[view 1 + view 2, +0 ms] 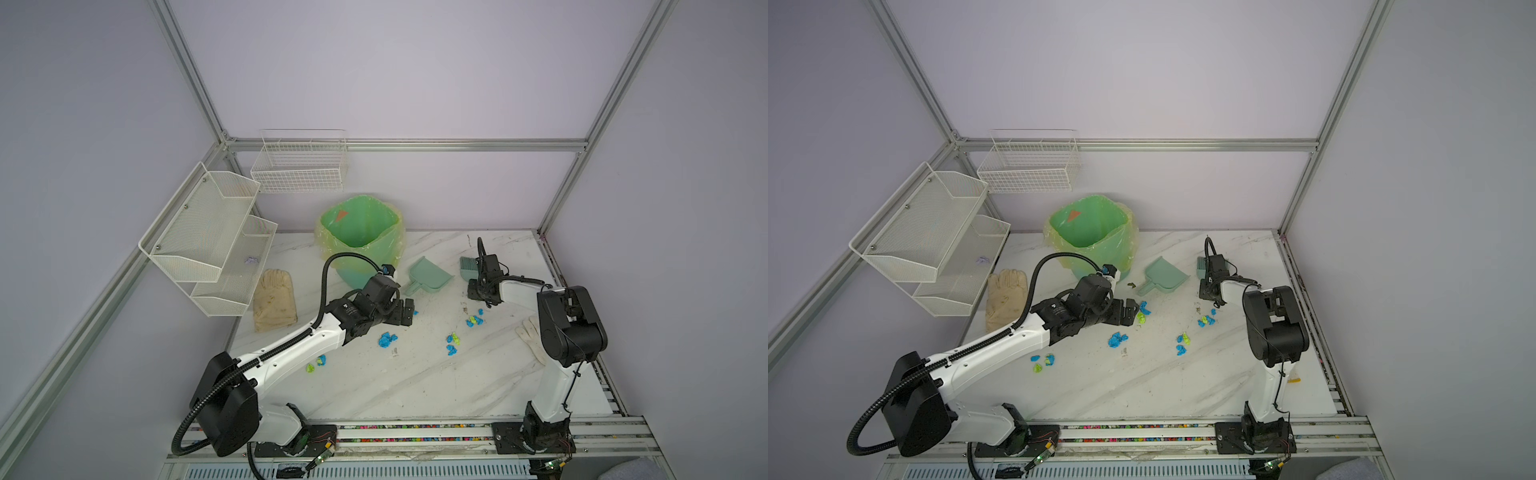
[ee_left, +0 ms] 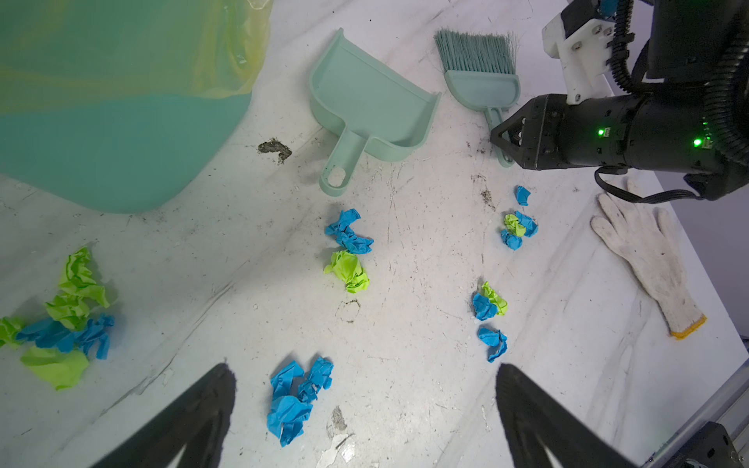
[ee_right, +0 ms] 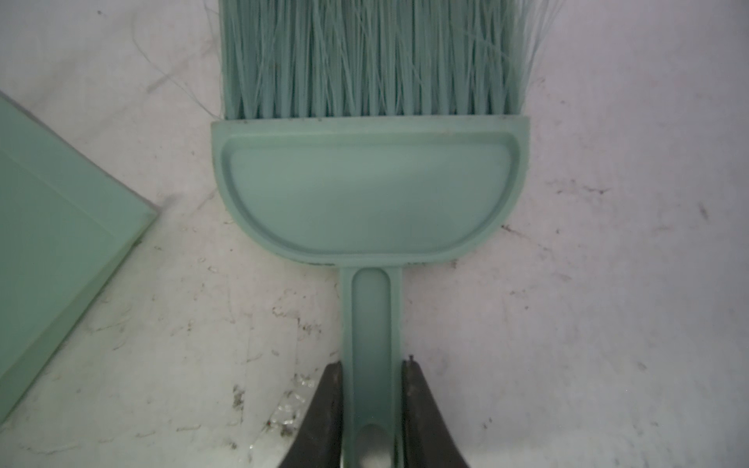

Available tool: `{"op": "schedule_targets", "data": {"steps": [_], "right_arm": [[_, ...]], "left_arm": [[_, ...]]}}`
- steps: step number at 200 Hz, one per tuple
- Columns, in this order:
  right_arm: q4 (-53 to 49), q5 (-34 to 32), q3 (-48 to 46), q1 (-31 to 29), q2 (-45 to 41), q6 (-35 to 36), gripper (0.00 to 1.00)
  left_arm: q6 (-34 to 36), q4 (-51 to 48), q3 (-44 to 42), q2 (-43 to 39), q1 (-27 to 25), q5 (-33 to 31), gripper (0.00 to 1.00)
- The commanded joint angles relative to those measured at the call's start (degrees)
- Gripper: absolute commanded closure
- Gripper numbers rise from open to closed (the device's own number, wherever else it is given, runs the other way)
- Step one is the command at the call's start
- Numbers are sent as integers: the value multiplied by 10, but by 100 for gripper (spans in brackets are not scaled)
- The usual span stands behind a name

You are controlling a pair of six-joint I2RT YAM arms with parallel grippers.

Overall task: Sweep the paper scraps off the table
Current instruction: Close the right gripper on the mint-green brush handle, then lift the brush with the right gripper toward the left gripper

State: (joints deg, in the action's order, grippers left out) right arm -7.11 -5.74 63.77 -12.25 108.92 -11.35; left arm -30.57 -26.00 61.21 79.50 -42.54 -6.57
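Observation:
Blue and lime-green paper scraps lie scattered over the white marbled table [image 1: 415, 382]: a blue wad [image 1: 386, 340], a small cluster [image 1: 473, 321], a pair [image 1: 453, 338] and some near my left arm [image 1: 318, 362]. My left gripper [image 2: 364, 375] hovers open above the middle, with a blue wad [image 2: 300, 401] on the table between its fingers and not touched. My right gripper [image 3: 371, 368] is shut on the handle of the mint brush [image 3: 371, 186], which lies flat on the table at the back right. The mint dustpan [image 1: 428, 274] lies beside it.
A green-lined bin [image 1: 361, 232] stands at the back. A beige glove [image 1: 274, 299] lies at the left, a white glove [image 2: 644, 251] at the right edge. Wire racks [image 1: 208, 232] hang over the left side. A grooved rail [image 1: 415, 432] runs along the front.

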Motion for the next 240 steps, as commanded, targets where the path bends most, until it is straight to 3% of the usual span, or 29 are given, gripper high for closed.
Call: {"op": "schedule_targets", "data": {"steps": [1, 99, 174, 240], "right_arm": [[-7, 22, -19, 1, -6, -6, 100], [8, 19, -31, 3, -148, -10, 100], [63, 55, -95, 3, -234, -25, 100], [69, 88, -155, 2, -346, -43, 100]], "left_arm": [[-6, -9, 55, 8, -3, 7, 1], [-12, -16, 116, 61, -2, 34, 0], [-16, 4, 187, 102, 6, 105, 0], [-78, 89, 227, 147, 8, 253, 0]]}}
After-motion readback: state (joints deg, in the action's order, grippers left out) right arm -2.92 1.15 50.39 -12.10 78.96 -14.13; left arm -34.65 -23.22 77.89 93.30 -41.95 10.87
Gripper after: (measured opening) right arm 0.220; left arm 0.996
